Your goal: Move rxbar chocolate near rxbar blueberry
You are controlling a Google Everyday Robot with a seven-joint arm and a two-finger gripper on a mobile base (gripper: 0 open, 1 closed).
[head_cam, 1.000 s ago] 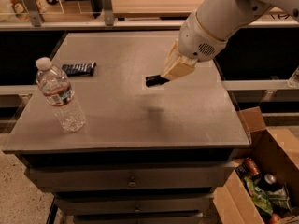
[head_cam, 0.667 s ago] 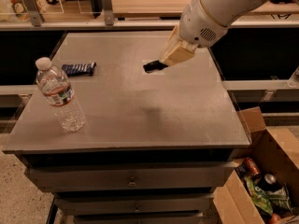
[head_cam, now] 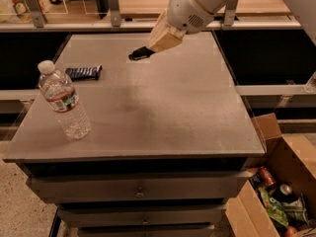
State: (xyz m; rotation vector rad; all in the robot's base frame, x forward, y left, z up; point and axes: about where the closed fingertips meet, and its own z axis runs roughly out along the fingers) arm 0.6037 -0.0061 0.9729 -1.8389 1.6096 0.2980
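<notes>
The rxbar chocolate (head_cam: 139, 54), a black bar, sticks out from the tip of my gripper (head_cam: 149, 49) and hangs a little above the far middle of the grey table (head_cam: 163, 112). The gripper, with tan fingers, is shut on the bar's right end. The rxbar blueberry (head_cam: 84, 72), a dark navy bar, lies flat on the table's left side. It is to the left of the held bar and nearer the front, about a bar's length away.
A clear water bottle (head_cam: 64, 101) with a white cap stands at the front left of the table. An open cardboard box (head_cam: 276, 181) with cans and packets sits on the floor at the right. A railing runs behind the table.
My gripper has carried the black bar leftward and toward the back of the table, closer to the navy bar. The bottle and the navy bar have not moved.
</notes>
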